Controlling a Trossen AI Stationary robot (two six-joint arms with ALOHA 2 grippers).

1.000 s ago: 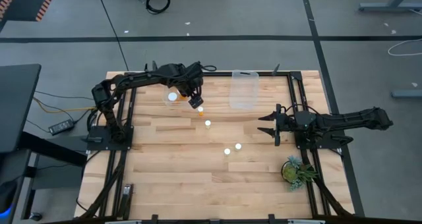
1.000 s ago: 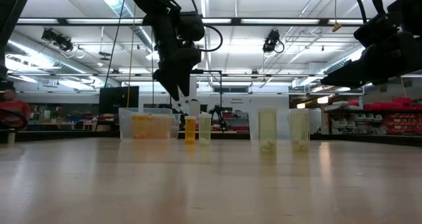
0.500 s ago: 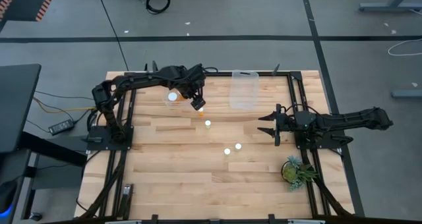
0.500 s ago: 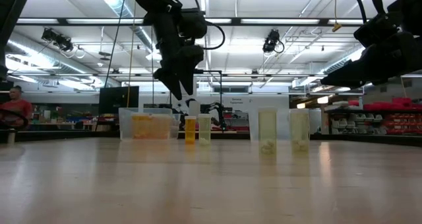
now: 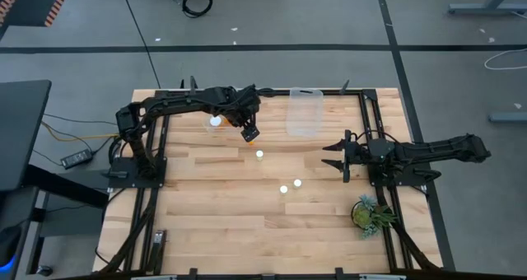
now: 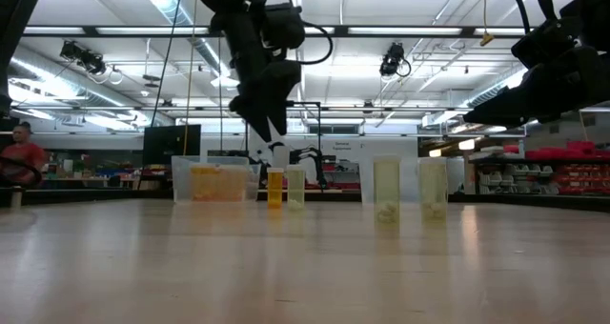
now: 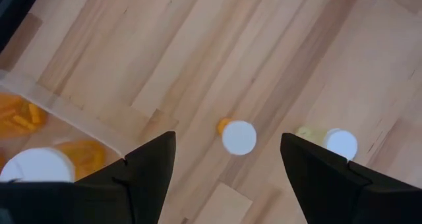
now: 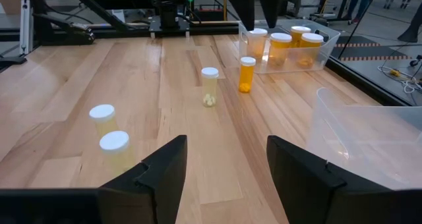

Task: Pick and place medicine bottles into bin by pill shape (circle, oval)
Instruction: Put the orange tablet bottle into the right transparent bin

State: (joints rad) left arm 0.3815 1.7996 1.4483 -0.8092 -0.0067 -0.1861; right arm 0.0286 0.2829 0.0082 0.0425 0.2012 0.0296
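Note:
An orange bottle with a white cap [image 7: 238, 137] stands upright on the table near the left bin; it also shows in the low view [image 6: 275, 187]. A paler bottle [image 7: 341, 143] stands beside it [image 5: 259, 155]. Two more pale bottles [image 5: 284, 189] [image 5: 297, 183] stand mid-table. My left gripper [image 5: 249, 133] hovers open and empty above the orange bottle, fingers pointing down. My right gripper [image 5: 332, 156] is open and empty at the table's right, pointing toward the bottles.
A clear bin [image 5: 216, 119] at the far left holds several orange bottles [image 8: 290, 46]. A second clear bin [image 5: 305, 114] stands at the far middle. A green plant [image 5: 368, 214] sits near the right front corner. A person [image 6: 19, 157] shows in the room behind.
My left gripper has moved a little toward the table's right edge, away from the left bin and over the orange bottle. The bottles have stayed where they were.

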